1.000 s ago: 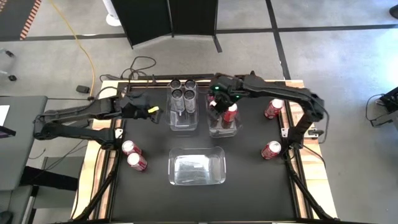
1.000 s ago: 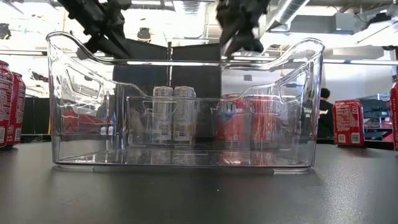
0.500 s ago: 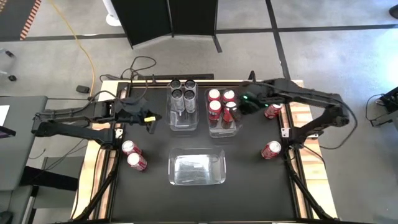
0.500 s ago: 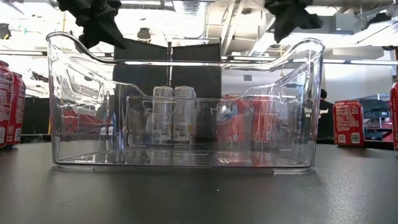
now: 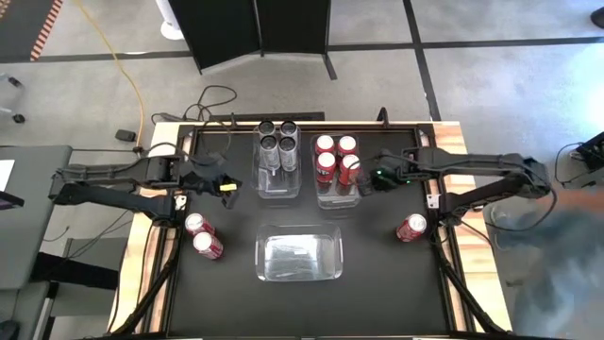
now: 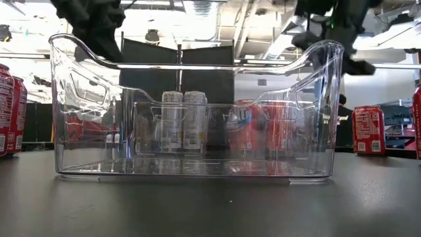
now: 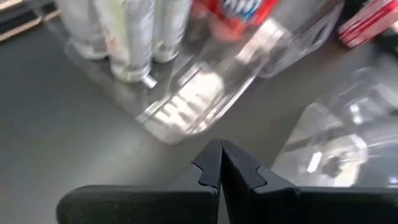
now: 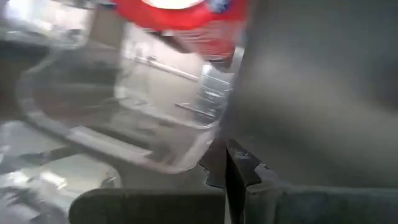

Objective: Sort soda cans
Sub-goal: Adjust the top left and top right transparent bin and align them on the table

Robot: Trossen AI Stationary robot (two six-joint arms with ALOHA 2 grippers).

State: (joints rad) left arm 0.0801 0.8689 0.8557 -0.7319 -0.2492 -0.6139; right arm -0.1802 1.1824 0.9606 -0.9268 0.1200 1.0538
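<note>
Clear plastic forms the empty rectangular bin (image 5: 299,254) at the table's front centre, taken here as the landmark; its near wall (image 6: 197,112) fills the low view. Behind it, two narrower clear plastic bins are set side by side. In the left rear bin (image 5: 277,179), four silver-grey cylindrical metal soda cans (image 5: 277,135) are grouped at the far end. In the right rear bin (image 5: 340,194), four red cylindrical soda cans with silver tops (image 5: 336,159) are held. Two further red cans (image 5: 202,235) are placed left of the landmark bin, just beside each other, and one red can (image 5: 411,227) stands to its right; another red can is partly hidden under the right arm. The left gripper (image 5: 226,186) is held behind and left of the landmark bin, beside the left rear bin, with its fingers (image 7: 211,167) pressed together on nothing. The right gripper (image 5: 368,179) is held just right of the right rear bin, likewise closed and empty, its fingers (image 8: 239,165) meeting
</note>
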